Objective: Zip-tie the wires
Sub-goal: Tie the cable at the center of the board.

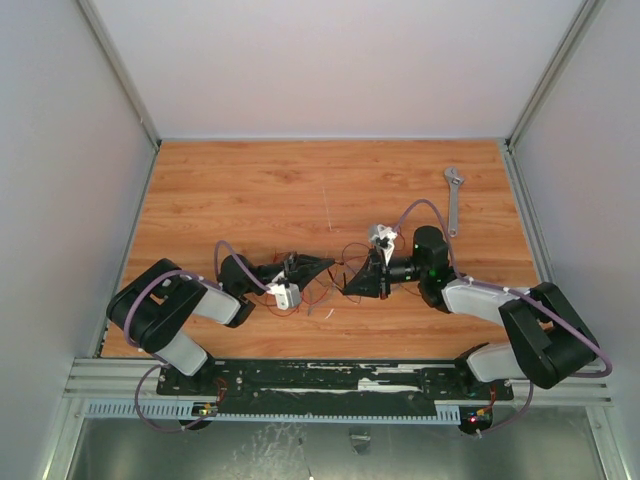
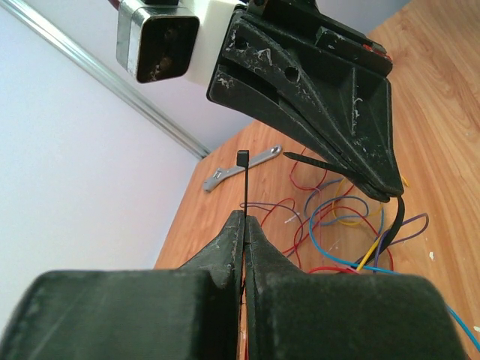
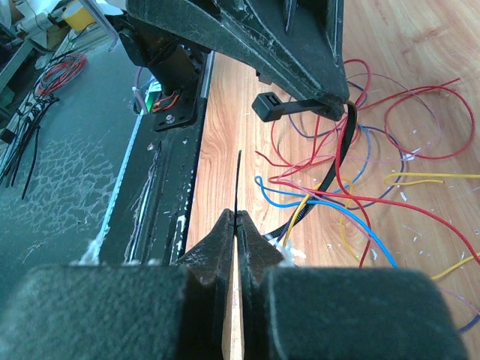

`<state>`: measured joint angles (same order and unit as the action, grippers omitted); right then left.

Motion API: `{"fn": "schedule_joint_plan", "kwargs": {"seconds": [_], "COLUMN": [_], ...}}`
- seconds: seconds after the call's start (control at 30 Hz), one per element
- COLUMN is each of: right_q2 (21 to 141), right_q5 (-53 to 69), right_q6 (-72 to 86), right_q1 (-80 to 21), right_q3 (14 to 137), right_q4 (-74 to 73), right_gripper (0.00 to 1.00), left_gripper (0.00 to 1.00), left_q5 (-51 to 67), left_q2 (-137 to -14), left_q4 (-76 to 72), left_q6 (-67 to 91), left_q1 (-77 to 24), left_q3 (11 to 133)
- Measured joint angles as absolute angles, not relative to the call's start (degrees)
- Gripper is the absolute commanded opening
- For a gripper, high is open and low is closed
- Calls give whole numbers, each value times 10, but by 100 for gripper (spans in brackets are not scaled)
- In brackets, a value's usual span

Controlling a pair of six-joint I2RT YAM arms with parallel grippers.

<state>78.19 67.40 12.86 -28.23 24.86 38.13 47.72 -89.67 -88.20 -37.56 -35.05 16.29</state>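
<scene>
The thin wires (image 1: 338, 272), red with some blue, yellow and purple, lie in a loose tangle on the wooden table between my grippers, and show in the left wrist view (image 2: 337, 217) and the right wrist view (image 3: 390, 150). My left gripper (image 1: 325, 263) (image 2: 244, 217) is shut on the black zip tie just below its square head (image 2: 242, 157). My right gripper (image 1: 352, 287) (image 3: 235, 217) is shut on the zip tie's pointed tail (image 3: 238, 180). The strip (image 3: 341, 150) curves down through the wires between the two grippers. The grippers' tips are close together, facing each other.
A silver adjustable wrench (image 1: 453, 200) (image 2: 217, 178) lies at the far right of the table. The black base rail (image 1: 330, 378) (image 3: 157, 187) runs along the near edge. Spare black ties (image 3: 22, 142) and a red wire coil (image 3: 60, 71) lie beyond the rail.
</scene>
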Motion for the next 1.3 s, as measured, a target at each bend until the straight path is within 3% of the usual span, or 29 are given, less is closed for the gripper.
{"fn": "schedule_joint_plan", "kwargs": {"seconds": [1.3], "right_q2": [796], "right_q5": [740], "right_q6": [120], "right_q1": [-266], "right_q3": [266], "right_q4": [393], "right_gripper": [0], "left_gripper": [0], "left_q5": [477], "left_q2": [-897], "left_q4": [-882], "left_q6": [-382], "left_q1": [-369], "left_q3": [163]}}
